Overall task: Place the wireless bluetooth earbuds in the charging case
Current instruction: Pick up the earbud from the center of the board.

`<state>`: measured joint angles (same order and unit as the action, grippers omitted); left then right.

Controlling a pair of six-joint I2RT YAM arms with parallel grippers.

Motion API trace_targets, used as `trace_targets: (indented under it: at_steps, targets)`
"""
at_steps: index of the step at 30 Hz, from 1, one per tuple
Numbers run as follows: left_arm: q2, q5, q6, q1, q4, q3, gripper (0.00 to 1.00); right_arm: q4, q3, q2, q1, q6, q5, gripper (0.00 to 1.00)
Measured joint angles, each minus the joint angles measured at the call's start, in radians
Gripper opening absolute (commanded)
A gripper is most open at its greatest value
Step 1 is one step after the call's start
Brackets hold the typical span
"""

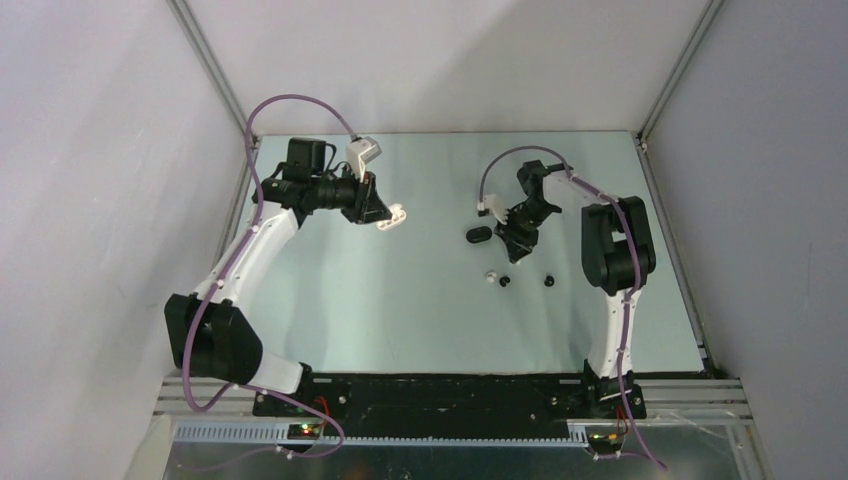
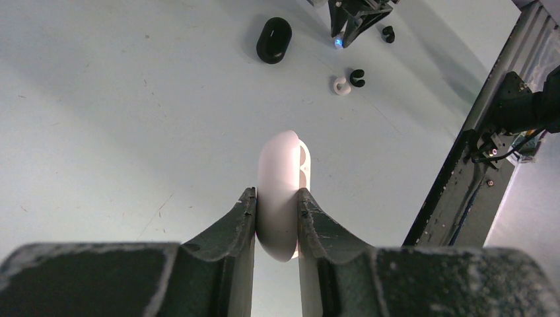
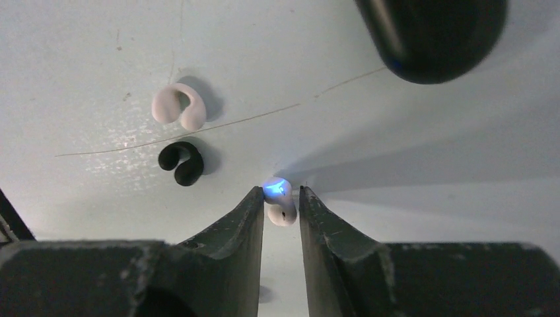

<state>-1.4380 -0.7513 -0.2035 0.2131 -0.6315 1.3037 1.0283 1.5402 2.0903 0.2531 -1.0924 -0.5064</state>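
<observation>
Where the table [image 1: 400, 300] lies nearest the arm bases, three earbuds rest loose: a white earbud [image 3: 177, 105] just beside a black earbud [image 3: 181, 162], and a second black earbud [image 1: 548, 280] apart to their right. Just beyond, the right gripper [image 3: 280, 198] reaches, part open, for a glowing white earbud [image 3: 280, 206], blue light on it. A black case [image 1: 478, 235] lies near, leftward. Far left: the left gripper [image 2: 276, 198] is clamped on a white charging case [image 2: 280, 165], held off the table.
</observation>
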Motion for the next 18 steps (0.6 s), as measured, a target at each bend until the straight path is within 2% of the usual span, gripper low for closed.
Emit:
trace_targets:
  at_steps: [18]
  targets:
    - [0.0, -0.001, 0.0, 0.0, 0.0, 0.0, 0.0, 0.02, 0.084, 0.042, -0.047, 0.053, -0.002, 0.29]
